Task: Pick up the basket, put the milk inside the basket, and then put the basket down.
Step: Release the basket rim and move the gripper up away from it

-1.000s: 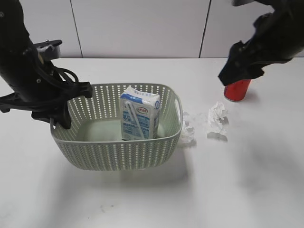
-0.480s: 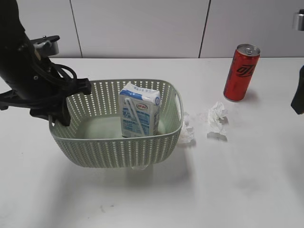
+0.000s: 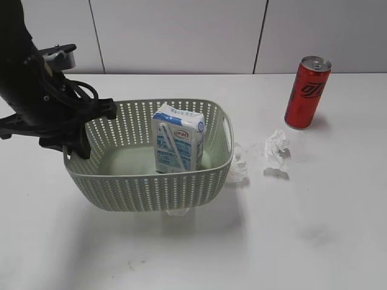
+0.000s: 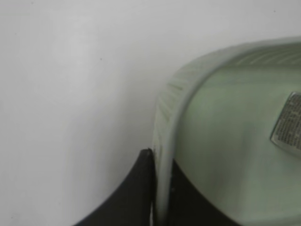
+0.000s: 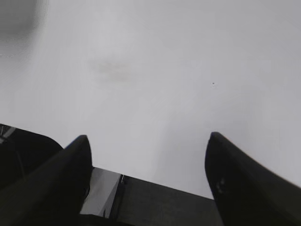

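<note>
One basket (image 3: 151, 181), one milk carton (image 3: 177, 145), one red can (image 3: 308, 92), three crumpled tissues (image 3: 276, 149).

Probably a lab: bare white table (image 3: 314, 241), panelled wall (image 3: 181, 36).

Red soda can (image 3: 308, 92) upright on white table (image 3: 314, 229), 2 crumpled white tissues (image 3: 276, 149) nearby

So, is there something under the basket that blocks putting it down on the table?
Possibly. A piece of white tissue shows just below the front bottom edge of the basket, which the left gripper holds by its left rim. Otherwise the table there looks bare.
</note>
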### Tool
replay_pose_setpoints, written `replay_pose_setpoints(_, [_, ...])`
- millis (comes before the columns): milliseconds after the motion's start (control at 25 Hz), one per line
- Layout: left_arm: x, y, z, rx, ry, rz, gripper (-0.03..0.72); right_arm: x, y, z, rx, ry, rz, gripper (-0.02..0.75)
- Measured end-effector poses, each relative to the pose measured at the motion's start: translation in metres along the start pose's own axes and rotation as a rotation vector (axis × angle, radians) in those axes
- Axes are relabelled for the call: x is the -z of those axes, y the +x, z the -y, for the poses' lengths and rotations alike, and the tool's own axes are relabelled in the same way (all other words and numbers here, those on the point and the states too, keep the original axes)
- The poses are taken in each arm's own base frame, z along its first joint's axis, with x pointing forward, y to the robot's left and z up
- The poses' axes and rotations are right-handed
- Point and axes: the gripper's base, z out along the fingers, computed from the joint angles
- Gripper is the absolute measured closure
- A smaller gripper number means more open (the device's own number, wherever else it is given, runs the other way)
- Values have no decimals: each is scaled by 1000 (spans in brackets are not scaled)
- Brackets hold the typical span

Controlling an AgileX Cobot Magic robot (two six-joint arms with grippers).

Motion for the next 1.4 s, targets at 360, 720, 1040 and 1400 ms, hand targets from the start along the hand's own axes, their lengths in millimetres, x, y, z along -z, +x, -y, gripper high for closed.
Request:
replay_pose_setpoints(360, [0,-1,2,15,23,8,689,32,92,-19,2,52,328,151])
replay_pose_setpoints(720, [0,-1,2,17,25,8,689,36,153,-30,15,92,595,151])
replay_pose_setpoints(1040, [0,-1,2,17,25,9,689,27,176,-33,24,104,670,151])
replay_pose_setpoints(1400, [1,-1,2,18,27,9,689,25,171,-34,18,90,728,151])
